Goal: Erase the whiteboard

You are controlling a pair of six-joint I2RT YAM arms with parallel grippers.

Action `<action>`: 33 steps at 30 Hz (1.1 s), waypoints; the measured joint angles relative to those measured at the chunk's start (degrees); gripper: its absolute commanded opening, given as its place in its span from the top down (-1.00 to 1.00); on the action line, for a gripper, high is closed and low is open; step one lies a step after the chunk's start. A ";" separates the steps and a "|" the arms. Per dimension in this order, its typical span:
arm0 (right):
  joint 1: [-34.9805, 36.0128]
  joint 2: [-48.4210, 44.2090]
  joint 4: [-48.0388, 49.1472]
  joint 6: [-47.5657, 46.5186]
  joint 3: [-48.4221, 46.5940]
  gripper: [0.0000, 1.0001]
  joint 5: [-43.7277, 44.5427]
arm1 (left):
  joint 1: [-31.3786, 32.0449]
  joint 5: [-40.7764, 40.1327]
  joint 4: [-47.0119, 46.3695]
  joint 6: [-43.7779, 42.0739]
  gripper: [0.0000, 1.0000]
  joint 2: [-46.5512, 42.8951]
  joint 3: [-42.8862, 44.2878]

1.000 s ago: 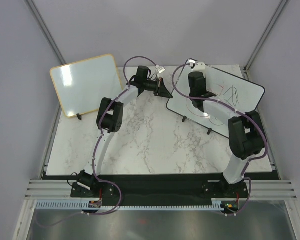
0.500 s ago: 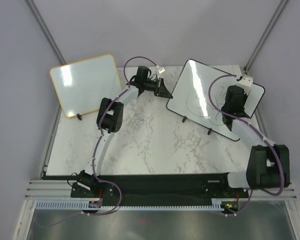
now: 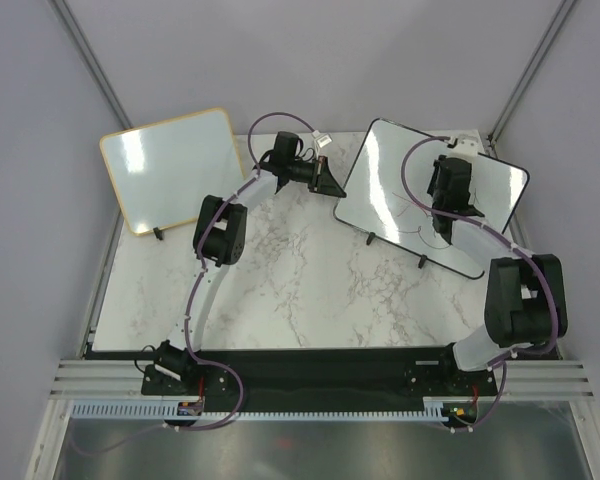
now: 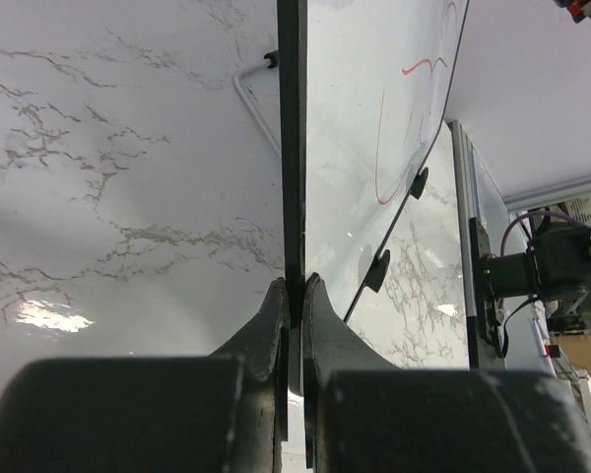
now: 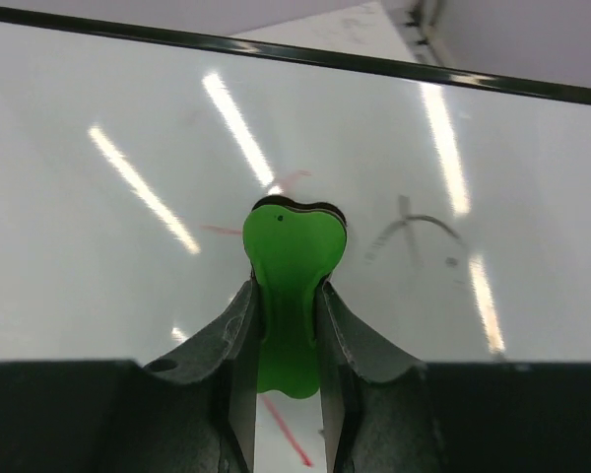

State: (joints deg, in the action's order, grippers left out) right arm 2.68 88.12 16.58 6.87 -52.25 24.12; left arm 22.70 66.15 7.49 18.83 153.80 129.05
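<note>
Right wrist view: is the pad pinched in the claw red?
No, the right claw pinches a green eraser pad, seen in front of the glossy whiteboard.

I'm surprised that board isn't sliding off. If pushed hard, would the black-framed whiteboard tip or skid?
Probably stiff: the whiteboard looks flat though propped on small feet. Likely light and tippy alone, since the left jaws pinch its frame edge, seemingly steadying it. Its glossy face looks slippery under the green eraser.
</note>
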 measured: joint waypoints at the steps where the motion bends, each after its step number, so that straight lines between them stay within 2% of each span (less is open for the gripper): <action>1: 1.07 1.05 0.68 0.02 -1.07 1.00 -2.03 | 0.04 -0.04 0.11 0.00 0.96 -0.09 0.00; 5: 3.69 4.85 2.19 -0.63 -4.37 1.00 -7.82 | 0.04 -0.15 0.20 -0.09 0.96 -0.11 0.00; 10: 4.61 9.64 -2.64 -5.03 -11.58 1.00 -7.93 | 0.17 -0.48 0.24 -0.04 0.96 -0.13 0.00; 16: 4.83 4.26 -2.49 -7.67 -5.53 1.00 -2.82 | 0.24 -0.57 0.28 -0.52 0.96 -0.20 0.00; 20: 0.28 -2.38 -4.17 -9.33 0.85 1.00 2.38 | 0.22 -0.66 0.92 -1.44 0.96 -0.20 0.00; 26: -8.50 -4.00 -4.15 -9.11 1.75 1.00 3.34 | 0.22 -0.66 1.51 -2.05 0.96 -0.24 0.00; 33: -6.67 0.96 -4.37 -9.07 -3.98 1.00 2.23 | 0.33 -0.61 2.86 -2.10 0.96 -0.74 0.00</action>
State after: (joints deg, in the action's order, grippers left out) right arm -3.99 89.08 12.21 -2.20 -56.23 26.35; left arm 23.03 65.54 10.35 16.73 153.05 129.05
